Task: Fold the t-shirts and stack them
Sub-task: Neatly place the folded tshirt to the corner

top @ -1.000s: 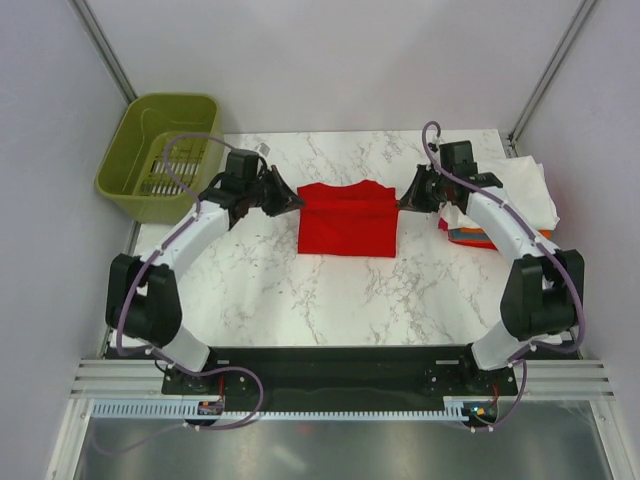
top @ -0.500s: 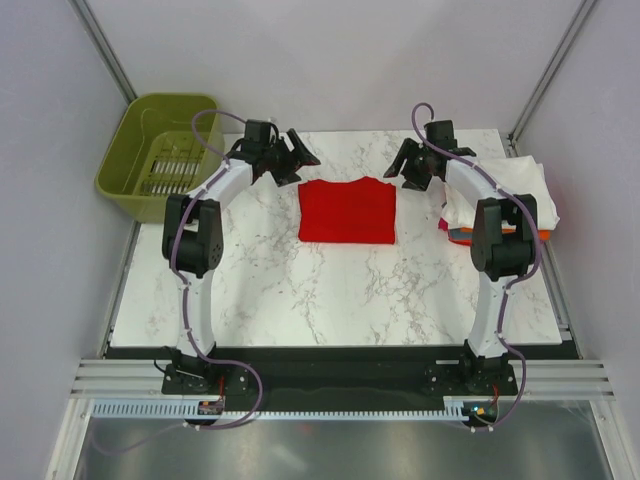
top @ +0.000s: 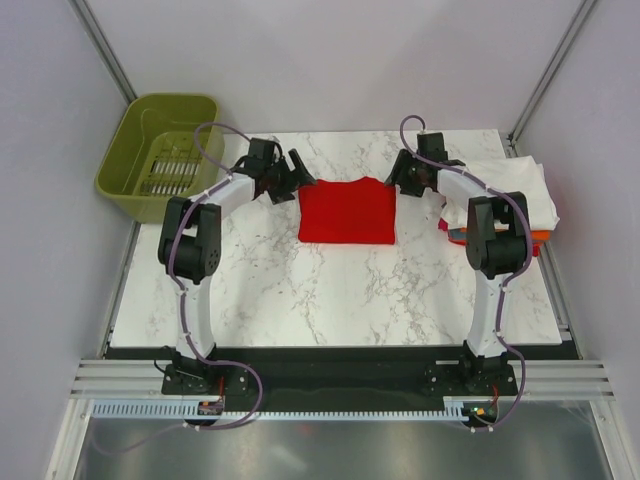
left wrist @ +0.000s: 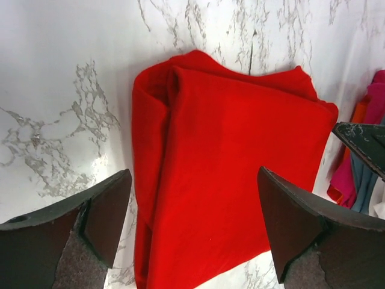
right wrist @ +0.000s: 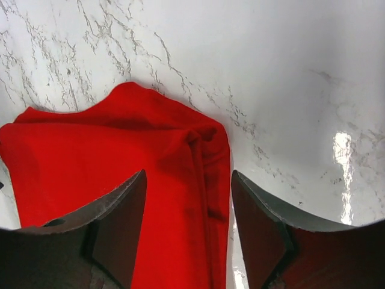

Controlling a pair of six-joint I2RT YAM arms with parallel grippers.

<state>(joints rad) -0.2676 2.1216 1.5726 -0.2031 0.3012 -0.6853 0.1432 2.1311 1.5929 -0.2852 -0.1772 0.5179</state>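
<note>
A bright red t-shirt [top: 347, 210] lies folded into a rectangle on the marble table [top: 300, 290], a little behind its middle. My left gripper [top: 295, 172] hovers open just off the shirt's far left corner. In the left wrist view the red cloth [left wrist: 234, 156] shows between and below the spread fingers of that gripper [left wrist: 192, 174], untouched. My right gripper [top: 400, 178] stands open at the far right corner. Its fingers [right wrist: 188, 174] straddle the shirt's folded right edge [right wrist: 207, 180] from above without holding it. Folded t-shirts [top: 515, 195], white on top with orange and red below, are stacked at the table's right edge.
An olive-green plastic basket [top: 160, 150] stands off the table's far left corner. The stack's pink, orange and grey edges [left wrist: 355, 174] show at the right of the left wrist view. Grey walls close in the back and both sides.
Both grippers were shut on the shirt's top corners and have let go and opened. The arms swung toward the far edge, and the shirt now lies flat.
</note>
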